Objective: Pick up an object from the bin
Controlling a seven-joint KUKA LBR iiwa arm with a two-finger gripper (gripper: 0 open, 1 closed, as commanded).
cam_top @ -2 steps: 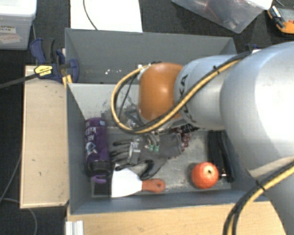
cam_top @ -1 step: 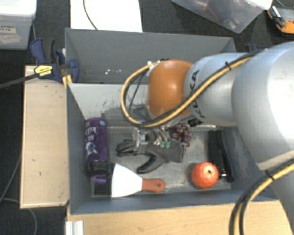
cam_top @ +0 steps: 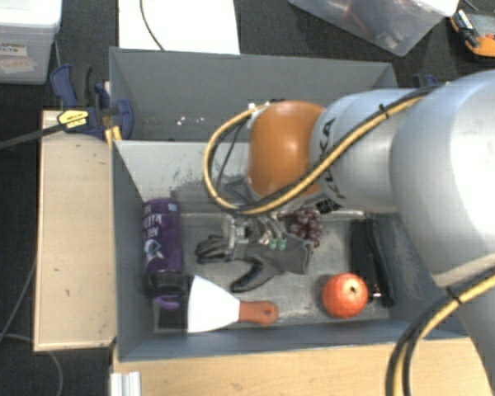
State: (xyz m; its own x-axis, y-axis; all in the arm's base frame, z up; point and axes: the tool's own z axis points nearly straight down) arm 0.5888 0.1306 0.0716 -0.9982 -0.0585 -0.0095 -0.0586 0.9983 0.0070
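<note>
At the centre of the bin [cam_top: 129, 254] your pincer [cam_top: 218, 269] hangs with fingers spread wide and nothing between them, and the white scraper [cam_top: 214, 310] with the orange handle lies just at its 6 o'clock, long axis running 9 to 3.

Fingers [cam_top: 252, 275] apart in bin [cam_top: 129, 246], purple bottle [cam_top: 162, 236] left, red apple [cam_top: 344, 295] right

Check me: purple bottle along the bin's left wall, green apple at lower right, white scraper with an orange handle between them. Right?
Not quite: the apple is red, not green, as the camera view shows. The rest holds: purple bottle along the bin's left wall, apple at lower right, white scraper with an orange handle between them.
</note>
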